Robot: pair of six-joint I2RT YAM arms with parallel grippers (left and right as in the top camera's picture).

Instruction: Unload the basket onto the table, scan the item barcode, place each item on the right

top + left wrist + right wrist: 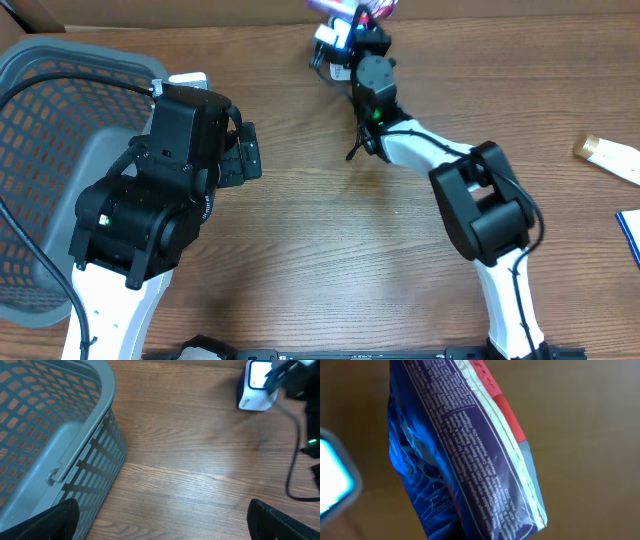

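— Since the desk [330, 250] carries everything, where does each thing stand from the scanner [333, 38]?
— The basket [60, 55] well apart from it; left jaws nearer, spread wide, empty; right jaws clamped on the purple packet [465, 455], just beside the scanner.
— What might fail?
— Probably the read; no barcode shows on the crinkled foil, so glare or a wrong face toward the scanner could spoil it.

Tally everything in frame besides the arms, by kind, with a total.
basket: 1
scanner: 1
packet: 1
cream tube: 1
blue item, cut off at the edge: 1
Total: 5
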